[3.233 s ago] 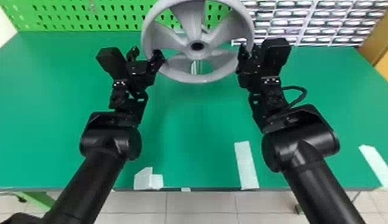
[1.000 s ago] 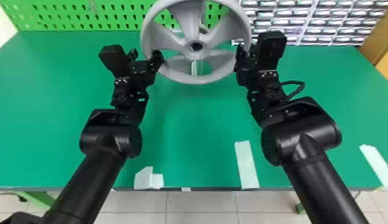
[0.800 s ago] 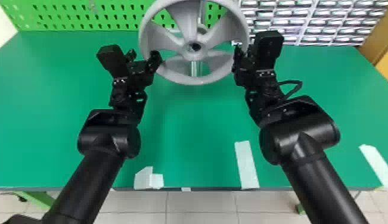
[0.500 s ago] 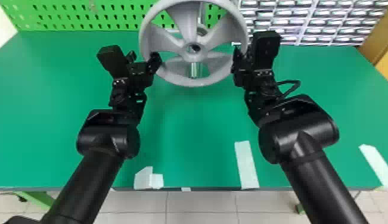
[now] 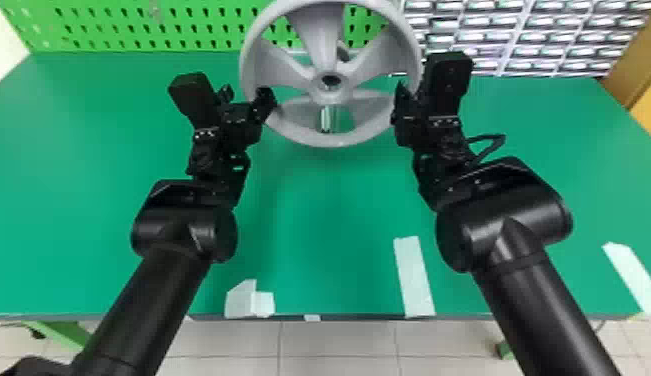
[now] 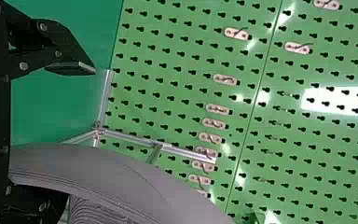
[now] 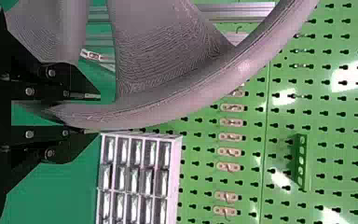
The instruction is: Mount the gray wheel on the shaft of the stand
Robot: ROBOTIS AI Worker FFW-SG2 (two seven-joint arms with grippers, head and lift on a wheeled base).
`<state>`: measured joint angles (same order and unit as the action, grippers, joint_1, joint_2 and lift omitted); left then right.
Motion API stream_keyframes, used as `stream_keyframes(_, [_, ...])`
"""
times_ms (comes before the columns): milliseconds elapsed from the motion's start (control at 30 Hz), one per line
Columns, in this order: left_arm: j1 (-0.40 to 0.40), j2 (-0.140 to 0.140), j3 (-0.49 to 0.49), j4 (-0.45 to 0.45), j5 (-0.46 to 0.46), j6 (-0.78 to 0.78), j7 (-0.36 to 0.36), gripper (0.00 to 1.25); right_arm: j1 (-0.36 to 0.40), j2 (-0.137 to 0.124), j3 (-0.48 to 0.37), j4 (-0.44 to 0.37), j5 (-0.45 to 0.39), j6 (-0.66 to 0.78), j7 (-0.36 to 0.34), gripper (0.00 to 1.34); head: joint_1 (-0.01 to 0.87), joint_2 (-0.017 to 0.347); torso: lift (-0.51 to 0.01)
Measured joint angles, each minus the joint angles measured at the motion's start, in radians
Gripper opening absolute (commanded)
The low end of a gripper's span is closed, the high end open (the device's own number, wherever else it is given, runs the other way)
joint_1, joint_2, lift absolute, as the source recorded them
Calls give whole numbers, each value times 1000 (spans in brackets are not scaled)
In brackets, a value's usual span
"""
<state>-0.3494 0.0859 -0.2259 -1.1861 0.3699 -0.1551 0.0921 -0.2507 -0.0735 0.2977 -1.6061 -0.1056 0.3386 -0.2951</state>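
Green table (image 5: 319, 215), left claw (image 5: 246, 93) half open around rim of gray wheel (image 5: 330, 139), right claw (image 5: 410, 93) clamped on it

Behind the tabletop's (image 5: 319, 215) far edge rises the pegboard (image 5: 114, 25), the rack (image 5: 519, 37) before its right part. The stand (image 5: 327, 120) is behind the wheel (image 5: 334, 139). Tape (image 5: 414, 277) lies along the near edge.
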Motion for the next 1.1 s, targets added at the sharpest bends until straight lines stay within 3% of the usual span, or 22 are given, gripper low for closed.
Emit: stream_keyframes(1100, [-25, 0, 17, 68, -16, -46, -49, 673, -22, 0, -8, 23, 4, -5, 0, 121, 865, 52, -101])
